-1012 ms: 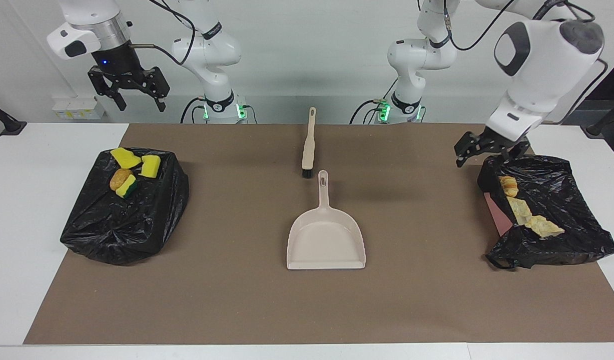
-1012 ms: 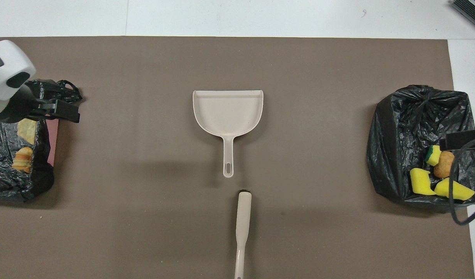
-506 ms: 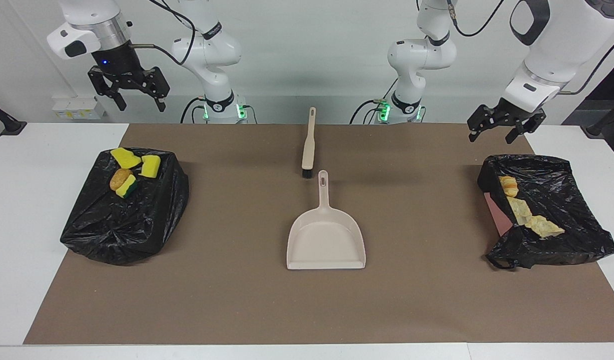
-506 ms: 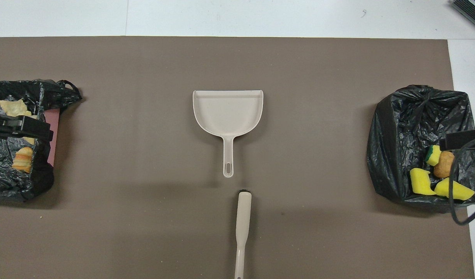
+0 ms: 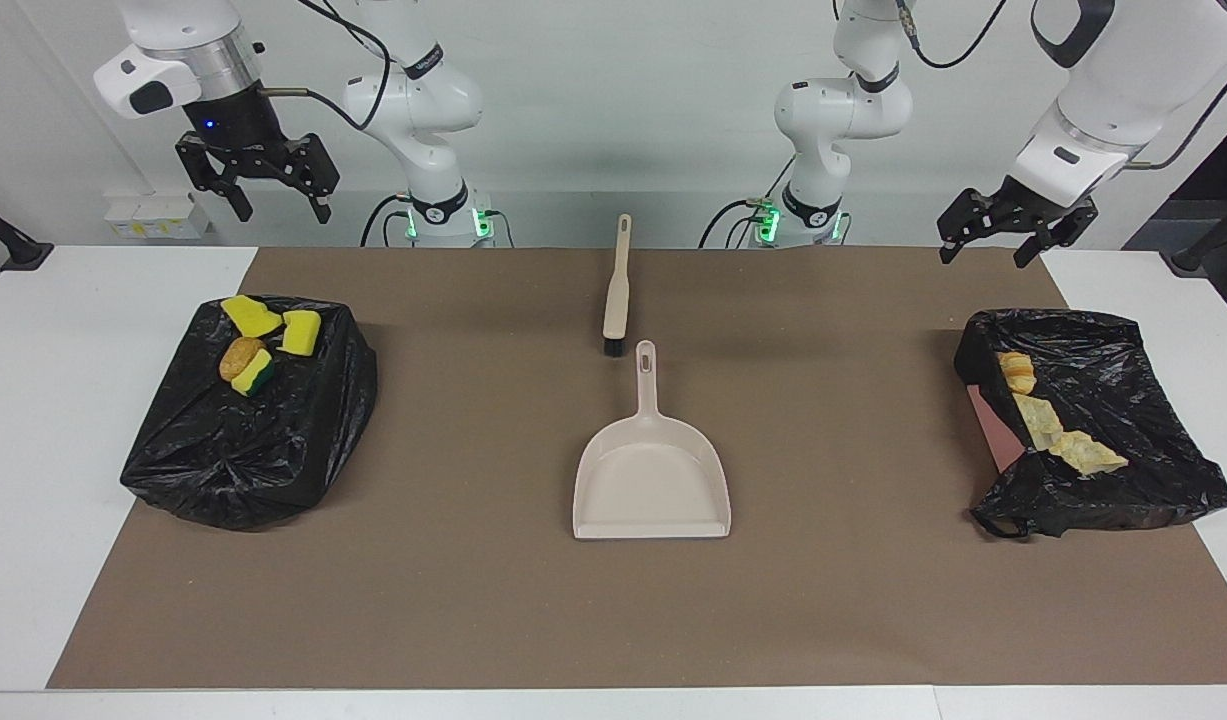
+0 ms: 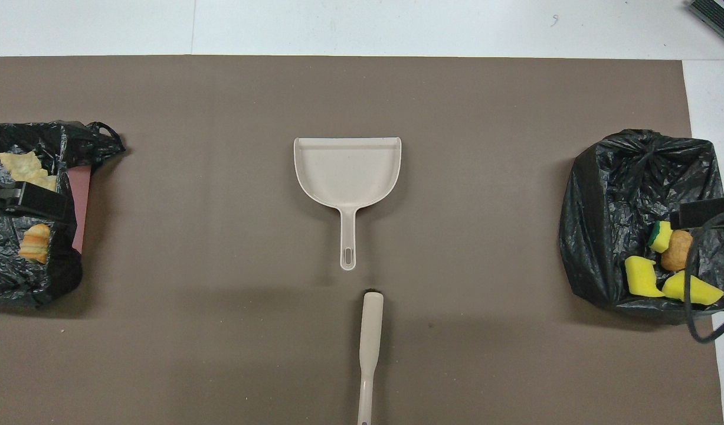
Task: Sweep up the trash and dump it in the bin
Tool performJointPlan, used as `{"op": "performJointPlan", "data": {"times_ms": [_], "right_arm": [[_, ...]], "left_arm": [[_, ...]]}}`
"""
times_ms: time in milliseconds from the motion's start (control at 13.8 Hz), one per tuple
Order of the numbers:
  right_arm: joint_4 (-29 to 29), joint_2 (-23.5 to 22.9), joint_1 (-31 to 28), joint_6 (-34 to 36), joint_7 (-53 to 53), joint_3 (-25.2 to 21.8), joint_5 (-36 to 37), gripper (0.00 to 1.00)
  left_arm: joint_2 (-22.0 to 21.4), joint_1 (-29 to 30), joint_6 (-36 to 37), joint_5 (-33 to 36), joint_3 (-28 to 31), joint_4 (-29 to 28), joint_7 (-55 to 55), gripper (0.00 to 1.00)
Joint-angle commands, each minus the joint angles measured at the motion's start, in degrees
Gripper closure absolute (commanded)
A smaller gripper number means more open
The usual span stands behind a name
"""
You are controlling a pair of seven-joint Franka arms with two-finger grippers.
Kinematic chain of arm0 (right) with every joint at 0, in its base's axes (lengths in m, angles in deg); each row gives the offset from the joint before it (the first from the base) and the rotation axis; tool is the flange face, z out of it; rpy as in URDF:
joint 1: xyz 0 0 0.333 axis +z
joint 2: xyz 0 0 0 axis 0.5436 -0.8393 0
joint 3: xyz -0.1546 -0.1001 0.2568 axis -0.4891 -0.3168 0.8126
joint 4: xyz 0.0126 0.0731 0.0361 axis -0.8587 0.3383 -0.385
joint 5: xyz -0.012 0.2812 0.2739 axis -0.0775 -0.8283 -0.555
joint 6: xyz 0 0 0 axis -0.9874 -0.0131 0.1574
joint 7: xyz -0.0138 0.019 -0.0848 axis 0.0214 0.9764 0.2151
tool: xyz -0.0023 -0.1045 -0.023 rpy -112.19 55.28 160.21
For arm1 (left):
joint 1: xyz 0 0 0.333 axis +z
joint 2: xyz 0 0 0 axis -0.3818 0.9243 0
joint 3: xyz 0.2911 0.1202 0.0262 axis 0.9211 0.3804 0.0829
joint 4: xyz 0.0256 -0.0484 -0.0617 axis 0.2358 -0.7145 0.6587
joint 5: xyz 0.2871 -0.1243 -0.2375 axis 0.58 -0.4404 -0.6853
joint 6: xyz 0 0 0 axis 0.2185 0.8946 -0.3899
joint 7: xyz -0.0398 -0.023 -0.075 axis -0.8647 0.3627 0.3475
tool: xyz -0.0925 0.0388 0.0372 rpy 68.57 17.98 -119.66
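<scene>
The trash lies in two black-bagged bins. In the bin (image 5: 223,470) at the right arm's end are two yellow sponge chunks (image 5: 251,316), a tan lump (image 5: 240,357) and a yellow-green piece (image 5: 256,375). The bin (image 5: 1123,500) at the left arm's end holds a bread-like lump (image 5: 1016,370) and pale crusty pieces (image 5: 1073,450). My right gripper (image 5: 283,212) hangs open and empty, high above the robots' end of its bin. High over the table by the other bin's rim nearest the robots, my left gripper (image 5: 985,258) is open and empty too.
A beige dustpan (image 5: 653,480) lies mid-mat, handle toward the robots. A beige brush (image 5: 616,290) with black bristles lies just nearer to the robots, in line with that handle. A brown mat (image 5: 473,600) covers the white table.
My left gripper has risen from the rim of its bin and drawn back toward the robots. The right arm, the trash, dustpan and brush have not moved.
</scene>
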Motion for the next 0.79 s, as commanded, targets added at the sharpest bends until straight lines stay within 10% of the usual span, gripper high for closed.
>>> {"op": "performJointPlan", "data": {"times_ms": [0,723], "right_arm": [[1.0,1.0,-0.5,-0.1,1.2,0.1,-1.0,0.0],[1.0,1.0,-0.5,-0.1,1.2,0.1,-1.0,0.0]], "left_arm": [[1.0,-0.1,0.7,0.9,-0.1,2.0,1.3,0.0],[0.8,-0.4,0.2,0.9,-0.3,1.7,1.9,0.0]]}}
